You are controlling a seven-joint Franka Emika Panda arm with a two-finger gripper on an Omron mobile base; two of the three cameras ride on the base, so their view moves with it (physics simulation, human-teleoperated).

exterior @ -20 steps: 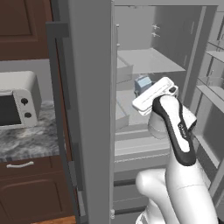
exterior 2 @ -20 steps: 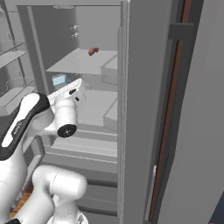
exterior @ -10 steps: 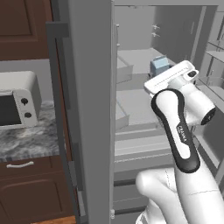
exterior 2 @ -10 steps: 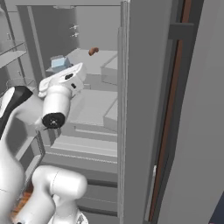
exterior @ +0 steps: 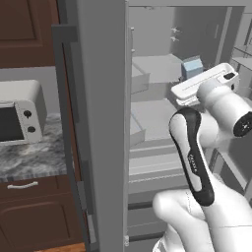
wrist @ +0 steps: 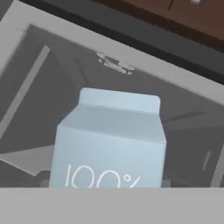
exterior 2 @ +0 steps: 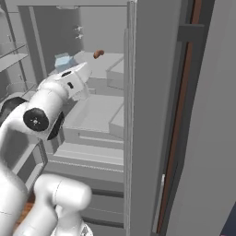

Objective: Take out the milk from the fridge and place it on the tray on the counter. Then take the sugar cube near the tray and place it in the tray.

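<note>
arm raised higher inside the fridge (exterior: 103, 123), end effector now holding the milk (exterior: 192, 67) off its shelf

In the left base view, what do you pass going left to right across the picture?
Toaster oven on the counter → open fridge door → fridge shelves → milk → the arm's hand, gripper.

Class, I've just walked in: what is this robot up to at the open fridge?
The arm reaches into the open fridge and holds up the milk, a pale blue carton. The hand view looks straight at the carton at close range. The gripper already holds it. A small brown item sits further back on an upper shelf.
</note>
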